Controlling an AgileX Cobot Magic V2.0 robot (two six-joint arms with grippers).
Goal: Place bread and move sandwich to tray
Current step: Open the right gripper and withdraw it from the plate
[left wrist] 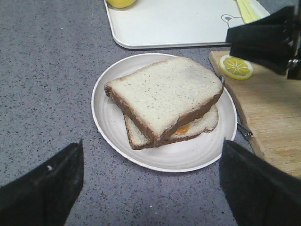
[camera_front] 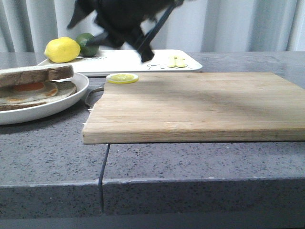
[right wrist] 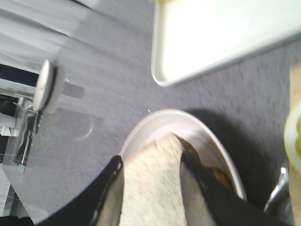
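Grey speckled desk [camera_front: 190, 162] bearing a wooden cutting board [camera_front: 200, 105], with the white tray [camera_front: 124, 61] behind it. Round white plate [left wrist: 113, 122] left of the board, near the tray's front edge, carrying the sandwich [left wrist: 197, 125], egg showing at its edge. Bread [left wrist: 164, 92] laid on top, skewed, not on the tray. Left fingers [left wrist: 42, 188] spread wide above the plate, empty. Right fingers [right wrist: 207, 193] parted, raised near the tray, gripping nothing. Whole lemon [camera_front: 62, 49] on the tray; lemon slice [camera_front: 122, 78] on the board's corner.
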